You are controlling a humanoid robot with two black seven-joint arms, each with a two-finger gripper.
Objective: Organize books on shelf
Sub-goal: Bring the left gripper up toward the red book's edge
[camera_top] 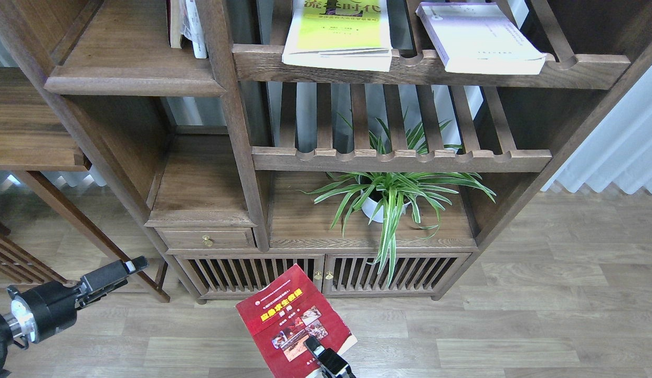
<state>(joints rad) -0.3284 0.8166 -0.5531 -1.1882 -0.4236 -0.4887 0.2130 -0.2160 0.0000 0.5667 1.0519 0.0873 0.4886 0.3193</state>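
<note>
My right gripper (319, 353) comes up from the bottom edge and is shut on the lower corner of the red book (289, 323), which it holds tilted above the floor in front of the cabinet. The yellow-green book (336, 34) and the pale lavender book (478, 37) lie on the top slatted rack. The shelf (132, 79), a solid dark board with a rounded front edge, is at upper left, far above both grippers. My left gripper (121, 270) points up and right at lower left, holding nothing; its fingers read as one dark bar.
A few thin books (187, 26) stand at the shelf's right end. A potted spider plant (389, 194) sits under the lower slatted rack (399, 157). A drawer (206, 239) and slatted cabinet doors (326, 273) are at the bottom. White curtain (620, 147) hangs right.
</note>
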